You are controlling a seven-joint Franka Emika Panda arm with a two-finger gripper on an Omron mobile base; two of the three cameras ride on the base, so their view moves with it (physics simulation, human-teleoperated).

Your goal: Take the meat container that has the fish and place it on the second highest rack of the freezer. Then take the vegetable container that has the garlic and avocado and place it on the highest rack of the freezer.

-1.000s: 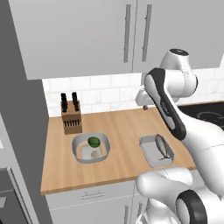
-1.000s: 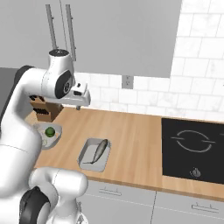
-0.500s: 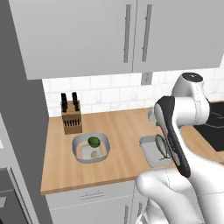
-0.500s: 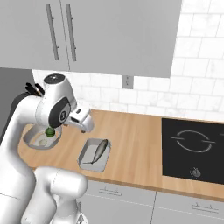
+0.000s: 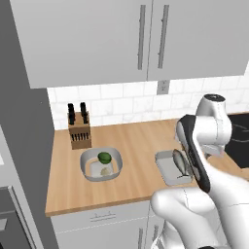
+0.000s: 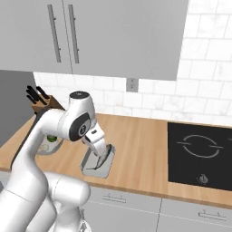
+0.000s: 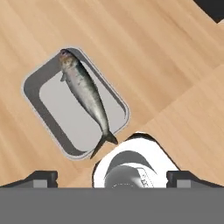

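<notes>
Moved: arm swung down from beside the wall cupboards to low over the desk (image 5: 131,146); trays and their contents lie where they lay a second ago
Claw: claw (image 7: 111,177) hangs over the desk, jaws spread wide, nothing between them; in the right base view the claw (image 6: 100,147) sits above the fish tray
Fish tray: grey rounded meat container (image 7: 43,92) lies on the wood ahead of the claw, seen from the hand, its near corner close to the fingertips (image 7: 41,176); not touched
Fish: fish (image 7: 85,98) lies slantwise along its tray, tail toward the claw, head away; also seen in the left base view (image 5: 181,163), partly behind the arm
Veg tray: vegetable container (image 5: 87,168) sits on the desk well apart from the claw, off to its left as I stand behind the robot
Avocado: avocado (image 5: 104,157) in that tray, on the wall side
Garlic: garlic (image 5: 105,170) just beside the avocado, on the near side
Knife block: knife block (image 5: 79,132) against the tiled wall, beyond the veg tray
Hob: black hob (image 6: 199,154) set in the desk, well to the claw's right
Freezer: tall grey front (image 5: 22,146) at the far left, closed side on; its racks I cannot make out
</notes>
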